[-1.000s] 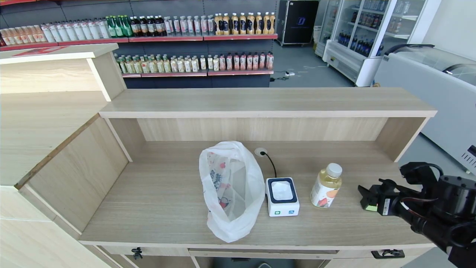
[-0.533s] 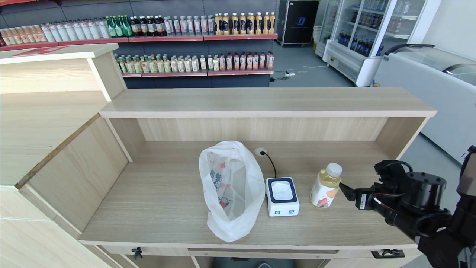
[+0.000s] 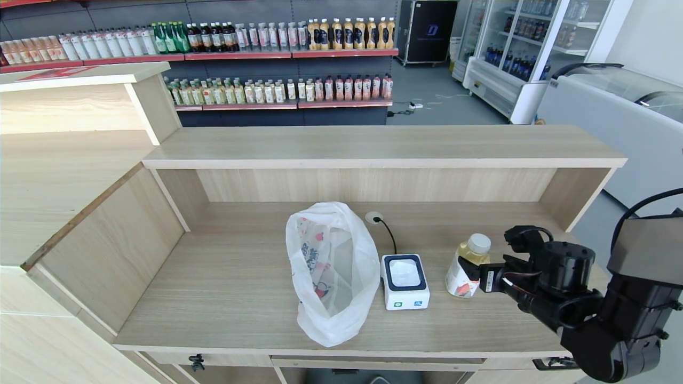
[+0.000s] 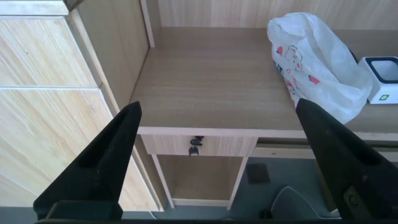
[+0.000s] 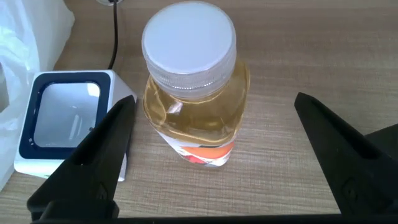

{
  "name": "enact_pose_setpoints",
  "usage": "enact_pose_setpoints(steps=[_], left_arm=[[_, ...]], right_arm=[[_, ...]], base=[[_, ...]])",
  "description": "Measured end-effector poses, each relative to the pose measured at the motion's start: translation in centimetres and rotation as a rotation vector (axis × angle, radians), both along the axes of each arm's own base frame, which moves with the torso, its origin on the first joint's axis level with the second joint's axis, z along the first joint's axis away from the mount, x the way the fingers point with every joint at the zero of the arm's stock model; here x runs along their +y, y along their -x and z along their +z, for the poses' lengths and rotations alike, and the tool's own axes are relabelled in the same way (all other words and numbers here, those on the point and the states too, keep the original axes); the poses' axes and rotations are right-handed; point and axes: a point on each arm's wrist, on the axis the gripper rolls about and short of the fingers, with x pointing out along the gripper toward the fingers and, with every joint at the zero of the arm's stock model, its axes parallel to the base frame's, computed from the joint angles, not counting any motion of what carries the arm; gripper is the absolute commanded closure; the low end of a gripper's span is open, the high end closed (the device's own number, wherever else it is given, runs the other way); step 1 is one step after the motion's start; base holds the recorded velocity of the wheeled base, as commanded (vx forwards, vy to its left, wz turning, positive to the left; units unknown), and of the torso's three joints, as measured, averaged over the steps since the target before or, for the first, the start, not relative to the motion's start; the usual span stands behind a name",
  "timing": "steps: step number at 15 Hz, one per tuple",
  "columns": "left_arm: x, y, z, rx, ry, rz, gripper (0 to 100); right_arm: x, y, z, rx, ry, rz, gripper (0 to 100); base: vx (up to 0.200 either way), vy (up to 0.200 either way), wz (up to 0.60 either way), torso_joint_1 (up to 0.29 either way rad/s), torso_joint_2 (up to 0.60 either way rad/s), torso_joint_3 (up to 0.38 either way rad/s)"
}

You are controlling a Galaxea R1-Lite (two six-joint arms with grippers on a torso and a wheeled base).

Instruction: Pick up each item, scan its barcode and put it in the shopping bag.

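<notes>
The drink bottle (image 3: 460, 274) with the white cap stands upright on the wooden counter (image 3: 224, 288), just beside the barcode scanner (image 3: 404, 281), on its right. We see the right gripper (image 5: 214, 102) around the bottle. Its jaws are wide open, with one finger on each side, both apart from the bottle and holding nothing. On the other side of the scanner lies the white shopping bag (image 3: 331, 272), and we cannot tell whether it holds anything. A black cable (image 3: 389, 234) runs from the scanner to a hole behind it. The left gripper (image 4: 219, 107) hangs before the counter's left front, jaws wide open and empty.
</notes>
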Motion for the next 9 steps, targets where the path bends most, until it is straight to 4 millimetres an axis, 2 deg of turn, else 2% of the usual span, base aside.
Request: enact_pose_setpoints(steps=[9], left_arm=[[0.0,0.0,0.0,0.0,0.0,0.0,0]], right_arm=[[0.8,-1.5,-1.3,0.002,-0.008,-0.019,0]], base=[[0.0,0.0,0.0,0.0,0.0,0.0]])
